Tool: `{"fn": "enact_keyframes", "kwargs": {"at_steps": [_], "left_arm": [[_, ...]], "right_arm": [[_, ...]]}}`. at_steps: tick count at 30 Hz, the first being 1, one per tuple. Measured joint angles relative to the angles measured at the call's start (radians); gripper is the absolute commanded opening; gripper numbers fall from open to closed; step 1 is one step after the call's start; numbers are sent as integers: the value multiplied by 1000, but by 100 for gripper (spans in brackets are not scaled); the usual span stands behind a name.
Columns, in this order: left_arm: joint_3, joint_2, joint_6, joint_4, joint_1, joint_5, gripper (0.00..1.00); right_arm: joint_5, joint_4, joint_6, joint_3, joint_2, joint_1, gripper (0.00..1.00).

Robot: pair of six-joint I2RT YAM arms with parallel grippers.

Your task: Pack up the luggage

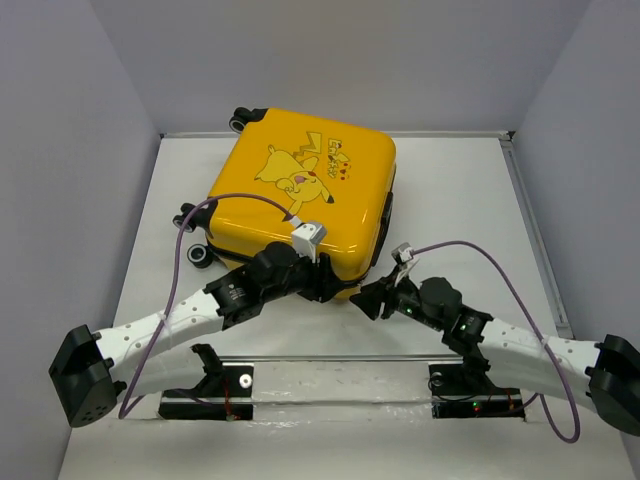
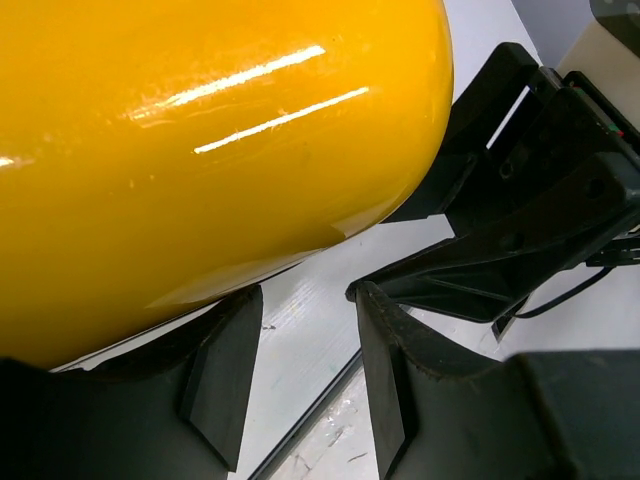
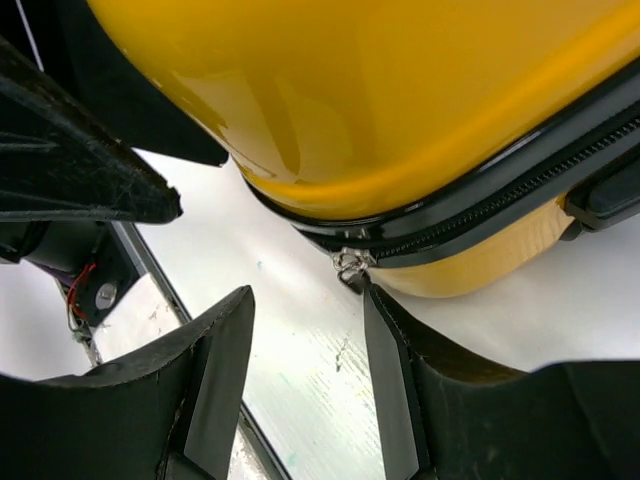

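Since the yellow Pikachu suitcase [image 1: 300, 195] lies flat and shut, lid up, toward the far-left of the bench [image 1: 470, 200], I hold both sets of jaws at its near-right corner, where the zipper pull [image 3: 349, 262] hangs. I judge the zip is my target. My right gripper [image 3: 305, 295] stands open just beside that pull, holding nothing. My left gripper [image 2: 305, 300] is open too, just beside the shell's near edge. Bare bench lies toward the right edge, but my grippers crowd each other.

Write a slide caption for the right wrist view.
Right gripper, open, poised at the yellow suitcase's near corner, the zipper pull close by one fingertip.
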Motion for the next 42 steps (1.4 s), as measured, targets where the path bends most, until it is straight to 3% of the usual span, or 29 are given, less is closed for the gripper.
{"fn": "enact_keyframes", "kwargs": {"at_steps": [7, 15, 28, 32, 42], "left_arm": [[0, -1, 0, 1, 0, 0, 54], [0, -2, 0, 4, 0, 0, 54], [0, -2, 0, 11, -6, 0, 54], [0, -2, 0, 20, -7, -2, 54], [13, 36, 0, 26, -13, -8, 51]], "right_arm": [[35, -24, -24, 71, 100, 2, 53], [96, -68, -12, 82, 97, 8, 54], [166, -89, -18, 103, 134, 6, 36], [152, -82, -26, 112, 160, 8, 7], [146, -76, -37, 115, 166, 32, 7]]}}
